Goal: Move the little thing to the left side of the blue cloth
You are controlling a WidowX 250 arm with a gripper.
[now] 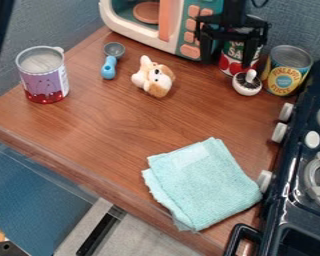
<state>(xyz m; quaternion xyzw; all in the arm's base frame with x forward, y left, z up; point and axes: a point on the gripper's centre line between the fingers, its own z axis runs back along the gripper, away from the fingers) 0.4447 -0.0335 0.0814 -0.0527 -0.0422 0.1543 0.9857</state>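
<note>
The black gripper (227,59) hangs at the upper right, in front of the toy microwave's right edge and a red-and-white can. Its two fingers are spread apart, and it is open. A folded light-blue cloth (206,185) lies at the lower right of the wooden counter. Left of the gripper and lower in the view, a small brown-and-white plush dog (154,78) lies on the wood. Just below the gripper's right finger is a small round black-and-white object (247,83) with a white knob. Which of these small objects is the little thing, I cannot tell.
A purple can (44,75) and a blue-handled spoon (109,67) are at the left. The microwave (189,30) is at the top. Behind the gripper is the red can (231,62), with a yellow-labelled can (285,71) beside it. The dark stove (293,170) borders the right side.
</note>
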